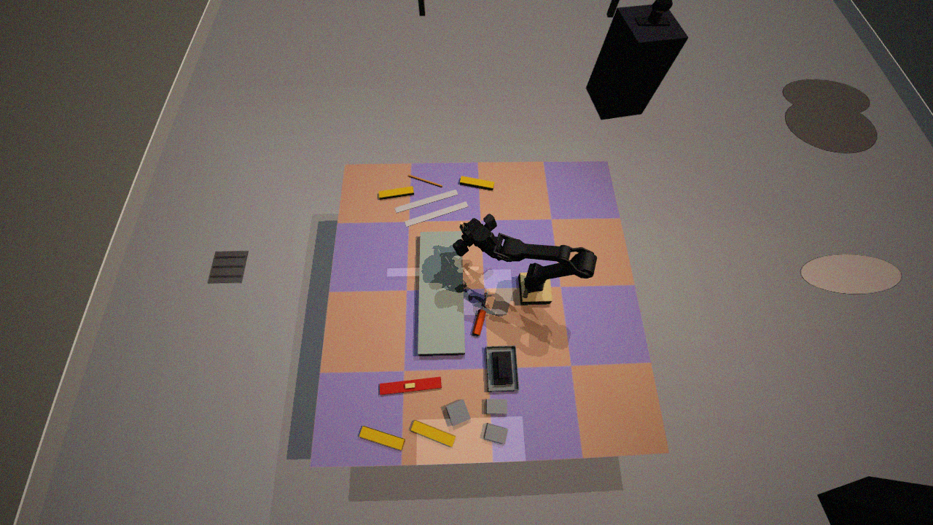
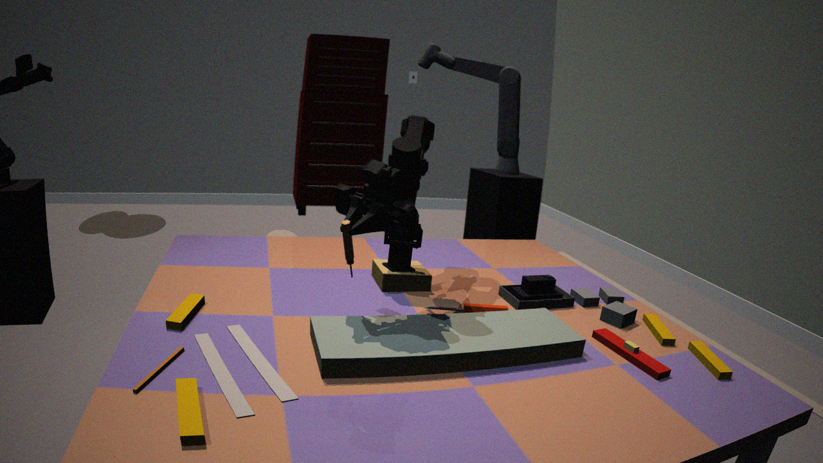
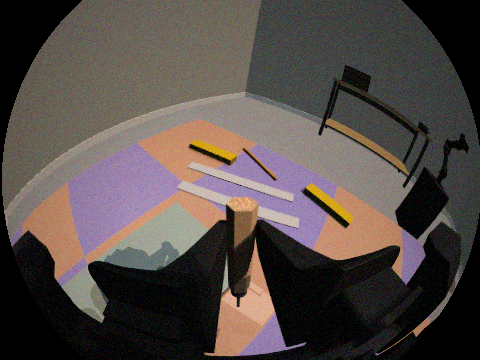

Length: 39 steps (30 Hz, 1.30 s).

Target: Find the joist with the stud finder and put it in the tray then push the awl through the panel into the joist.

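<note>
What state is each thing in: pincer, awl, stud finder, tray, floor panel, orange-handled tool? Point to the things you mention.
Pincer point(image 3: 240, 226): shut on the awl.
Awl point(image 2: 348, 244) point(image 3: 241, 245): held aloft, point down.
Stud finder point(image 1: 501, 367) point(image 2: 537, 284): in the tray.
Tray point(image 1: 514, 378) point(image 2: 566, 303): occupied.
Floor panel point(image 1: 441, 329) point(image 2: 506, 334): lying flat.
Orange-handled tool point(image 1: 479, 322) point(image 2: 485, 308): lying beside the panel.
</note>
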Motion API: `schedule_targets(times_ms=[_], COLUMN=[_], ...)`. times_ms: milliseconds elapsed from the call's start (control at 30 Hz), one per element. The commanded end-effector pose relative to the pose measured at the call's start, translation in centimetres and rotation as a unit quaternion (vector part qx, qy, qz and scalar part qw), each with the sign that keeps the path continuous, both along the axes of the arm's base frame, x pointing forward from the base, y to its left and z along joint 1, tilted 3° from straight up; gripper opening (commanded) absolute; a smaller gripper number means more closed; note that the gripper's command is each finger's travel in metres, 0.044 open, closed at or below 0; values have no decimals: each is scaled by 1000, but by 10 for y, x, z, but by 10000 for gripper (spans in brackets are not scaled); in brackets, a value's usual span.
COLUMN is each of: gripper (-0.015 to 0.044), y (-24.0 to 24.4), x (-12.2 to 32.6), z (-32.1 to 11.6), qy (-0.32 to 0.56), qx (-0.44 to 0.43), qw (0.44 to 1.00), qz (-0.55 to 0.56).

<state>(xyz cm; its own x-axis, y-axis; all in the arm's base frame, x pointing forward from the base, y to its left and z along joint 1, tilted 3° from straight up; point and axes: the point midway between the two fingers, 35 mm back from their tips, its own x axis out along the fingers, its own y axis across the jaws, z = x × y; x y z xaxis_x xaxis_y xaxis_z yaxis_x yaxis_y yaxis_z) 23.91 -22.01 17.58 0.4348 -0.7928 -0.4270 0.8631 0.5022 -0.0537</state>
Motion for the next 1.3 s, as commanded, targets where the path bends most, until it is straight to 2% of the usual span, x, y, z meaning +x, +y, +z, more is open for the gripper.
schedule_targets(times_ms=[0, 300, 633, 933, 1267], gripper=[0, 0, 0, 0, 0], y=[6, 28, 60, 94, 132], x=[25, 70, 105, 121, 120], z=[-5, -10, -10, -8, -8], qy=[-18, -60, -103, -138, -171], qx=[13, 34, 39, 31, 12], qw=[997, 975, 922, 850, 745], qz=[68, 213, 372, 508, 645])
